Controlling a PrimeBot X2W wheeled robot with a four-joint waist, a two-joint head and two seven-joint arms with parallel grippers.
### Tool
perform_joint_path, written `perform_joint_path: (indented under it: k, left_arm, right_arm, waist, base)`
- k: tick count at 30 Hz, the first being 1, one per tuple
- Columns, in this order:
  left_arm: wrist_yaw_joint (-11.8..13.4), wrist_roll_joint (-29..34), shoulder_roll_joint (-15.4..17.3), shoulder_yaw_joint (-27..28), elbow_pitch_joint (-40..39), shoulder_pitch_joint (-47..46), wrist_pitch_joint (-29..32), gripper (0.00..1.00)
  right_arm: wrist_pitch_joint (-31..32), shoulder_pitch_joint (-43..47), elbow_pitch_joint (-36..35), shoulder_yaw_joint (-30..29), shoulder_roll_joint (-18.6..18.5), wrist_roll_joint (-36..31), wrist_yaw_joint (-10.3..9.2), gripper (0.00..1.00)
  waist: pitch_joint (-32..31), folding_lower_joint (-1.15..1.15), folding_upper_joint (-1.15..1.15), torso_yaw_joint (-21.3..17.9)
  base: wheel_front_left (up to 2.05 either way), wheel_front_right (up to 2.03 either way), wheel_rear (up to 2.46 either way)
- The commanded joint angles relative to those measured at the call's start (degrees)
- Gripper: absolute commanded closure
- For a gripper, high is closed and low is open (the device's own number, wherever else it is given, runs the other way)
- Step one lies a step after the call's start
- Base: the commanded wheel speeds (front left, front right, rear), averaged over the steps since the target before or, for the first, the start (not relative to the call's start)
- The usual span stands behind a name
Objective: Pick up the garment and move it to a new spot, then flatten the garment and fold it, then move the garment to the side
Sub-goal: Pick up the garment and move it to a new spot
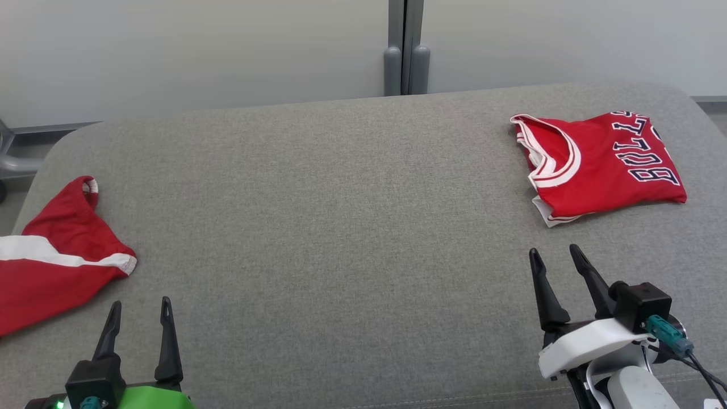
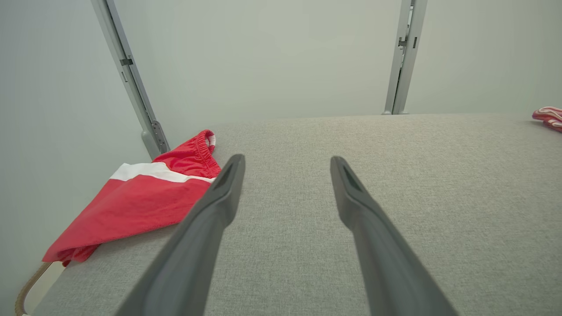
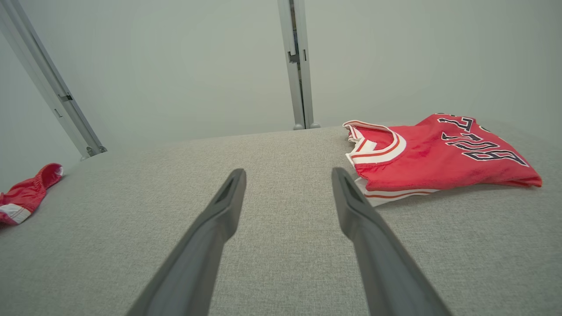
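Both tools are released, fingers spread with nothing between them. The left tool (image 1: 141, 302) and the right tool (image 1: 554, 250) hover low over the grey desk (image 1: 341, 227).

The jersey (image 1: 608, 165) lies just ahead of the right tool and a little to its outer side. It is already folded into a neat pad, so I take the red shorts (image 1: 57, 261) to be the garment in hand. They lie rumpled just outside the left tool and slightly ahead of it, reaching the desk's left edge.

They look thin, light and limp, so they should sag and drape once lifted. The best hold is probably the elastic waistband, the peaked corner ahead of the left tool, which is thicker than the rest.

Between the tools the desk is bare. The jersey sits well apart from the shorts, and a post (image 1: 406, 51) stands at the wall beyond the desk.
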Motion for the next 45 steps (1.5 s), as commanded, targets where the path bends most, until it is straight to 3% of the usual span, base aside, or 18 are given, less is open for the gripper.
perform_joint_path:
  k: [1,11,36,45]
  left_arm:
    - [0.4,0.2,0.5,0.2,-0.3,0.6,0.1,0.00]
    - [0.5,0.1,0.6,0.2,-0.2,0.7,0.1,0.00]
    - [2.9,0.0,2.3,1.1,0.8,2.9,0.2,0.00]
    - [3.5,-0.8,2.5,1.3,-0.1,3.7,0.3,0.00]
  right_arm:
    - [-0.2,-0.3,0.2,-0.2,-0.1,-0.2,-0.06,0.00]
    - [-0.2,0.4,0.5,-0.5,-0.1,-0.2,-0.06,0.00]
    - [-0.2,1.7,2.8,1.9,0.5,1.5,-0.06,0.00]
    - [-0.2,0.2,3.1,3.6,0.4,1.8,-0.06,0.00]
  waist:
    - [0.0,0.00,0.00,0.1]
    - [-0.1,0.00,0.00,2.5]
    - [-3.1,0.00,0.00,24.4]
    - [-2.8,0.00,0.00,27.4]
  base:
    - [0.00,0.00,0.00]
    - [0.00,0.00,0.00]
    - [0.00,0.00,0.00]
    - [0.00,0.00,0.00]
